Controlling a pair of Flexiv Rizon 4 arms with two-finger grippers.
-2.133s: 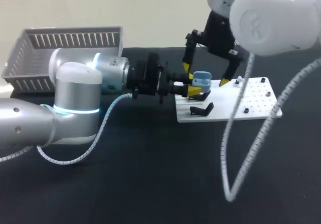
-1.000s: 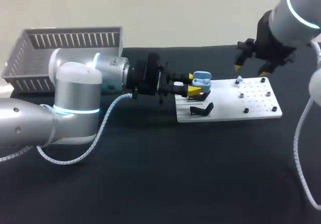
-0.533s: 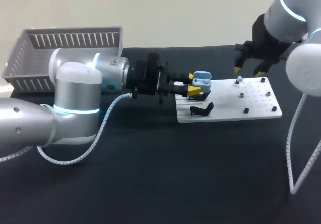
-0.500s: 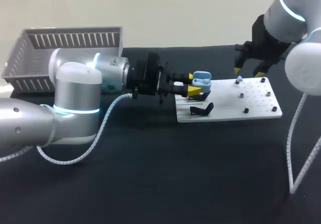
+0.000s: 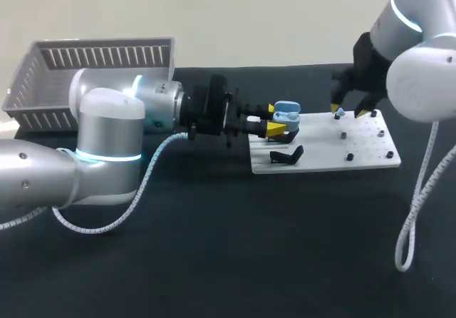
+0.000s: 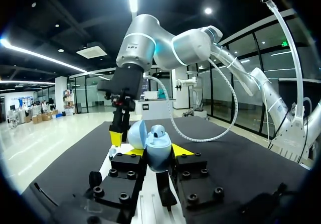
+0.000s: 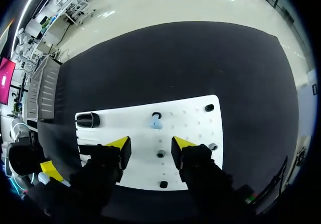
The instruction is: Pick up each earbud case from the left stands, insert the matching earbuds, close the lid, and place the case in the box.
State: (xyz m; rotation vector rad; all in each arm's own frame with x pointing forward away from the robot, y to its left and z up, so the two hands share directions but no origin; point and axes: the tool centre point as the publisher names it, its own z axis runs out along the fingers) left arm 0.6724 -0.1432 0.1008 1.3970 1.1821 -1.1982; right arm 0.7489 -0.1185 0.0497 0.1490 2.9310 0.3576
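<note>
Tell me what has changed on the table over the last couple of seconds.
The right gripper, open, swung away from the light blue open earbud case rightward and lowered over the small blue earbud on the white pegboard. The left gripper stayed shut on the case.

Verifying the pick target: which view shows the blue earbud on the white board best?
Right wrist view: the earbud lies unobstructed on the white board, just ahead of the open right gripper. Head view shows only a tiny blue speck by the gripper's tips. Left wrist view: not discernible.
</note>
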